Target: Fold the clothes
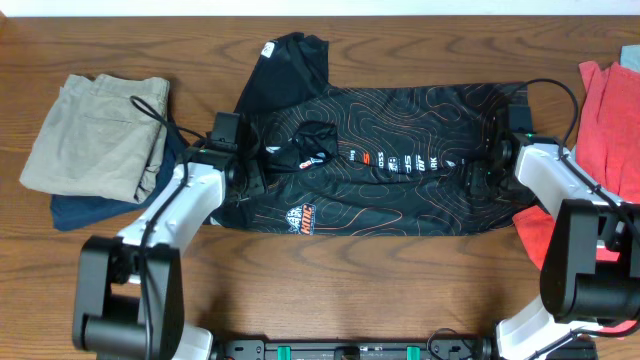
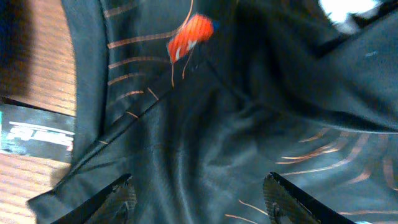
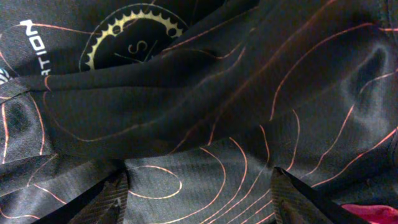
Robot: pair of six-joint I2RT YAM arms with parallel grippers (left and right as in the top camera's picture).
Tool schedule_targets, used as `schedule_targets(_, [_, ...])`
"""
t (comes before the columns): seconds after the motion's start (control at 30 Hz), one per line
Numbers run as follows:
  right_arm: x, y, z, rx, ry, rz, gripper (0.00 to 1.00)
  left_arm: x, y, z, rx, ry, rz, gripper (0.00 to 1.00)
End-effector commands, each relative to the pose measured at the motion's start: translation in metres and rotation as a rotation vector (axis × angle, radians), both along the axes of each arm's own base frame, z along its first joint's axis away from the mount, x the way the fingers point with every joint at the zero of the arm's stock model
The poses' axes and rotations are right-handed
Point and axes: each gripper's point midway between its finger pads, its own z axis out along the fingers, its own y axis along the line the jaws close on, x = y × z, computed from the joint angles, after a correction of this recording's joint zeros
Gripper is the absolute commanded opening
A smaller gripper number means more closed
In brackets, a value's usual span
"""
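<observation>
The black jersey (image 1: 380, 160) with orange contour lines and white and red logos lies spread across the middle of the table, one sleeve sticking out at the top left. My left gripper (image 1: 258, 172) is over its left end, near the collar; in the left wrist view (image 2: 199, 199) its fingers are spread wide just above wrinkled black cloth (image 2: 249, 124). My right gripper (image 1: 480, 170) is over the jersey's right end; in the right wrist view (image 3: 199, 193) its fingers are spread wide over the patterned cloth (image 3: 205, 112). Neither holds anything.
Folded khaki trousers (image 1: 95, 135) lie on a navy garment (image 1: 85, 212) at the left. A red garment (image 1: 610, 110) lies at the right edge, by my right arm. Bare wood (image 1: 400, 290) runs along the front and back.
</observation>
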Motion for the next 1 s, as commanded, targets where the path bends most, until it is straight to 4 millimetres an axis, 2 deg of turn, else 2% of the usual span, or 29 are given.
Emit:
schedule_targets(0.0, [-0.022, -0.010, -0.014, -0.018, 0.059, -0.058, 0.72, -0.008, 0.003, -0.015, 0.015, 0.061, -0.013, 0.67])
schedule_targets(0.13, [-0.049, -0.015, -0.018, -0.011, 0.144, -0.125, 0.73, -0.024, -0.002, -0.029, -0.013, 0.141, -0.020, 0.67])
schedule_targets(0.33, [-0.087, -0.037, -0.014, -0.037, 0.271, -0.242, 0.74, -0.070, 0.006, -0.031, 0.012, 0.324, -0.004, 0.66])
schedule_targets(0.47, [-0.094, -0.046, -0.013, -0.028, 0.286, -0.287, 0.77, -0.087, 0.009, -0.029, 0.023, 0.395, 0.030, 0.66])
schedule_targets(0.67, [-0.095, -0.045, -0.013, -0.005, 0.285, -0.298, 0.78, -0.105, 0.012, -0.021, 0.036, 0.461, 0.068, 0.64])
schedule_targets(0.8, [-0.085, -0.041, -0.002, 0.026, 0.239, -0.299, 0.80, -0.094, 0.010, 0.001, 0.018, 0.373, 0.060, 0.64])
schedule_targets(0.9, [-0.067, -0.040, 0.020, 0.048, 0.150, -0.300, 0.84, -0.065, 0.005, 0.036, -0.014, 0.211, 0.029, 0.65])
schedule_targets(0.97, [-0.047, -0.037, 0.042, 0.086, 0.053, -0.272, 0.87, -0.038, -0.001, 0.068, -0.035, 0.074, -0.028, 0.67])
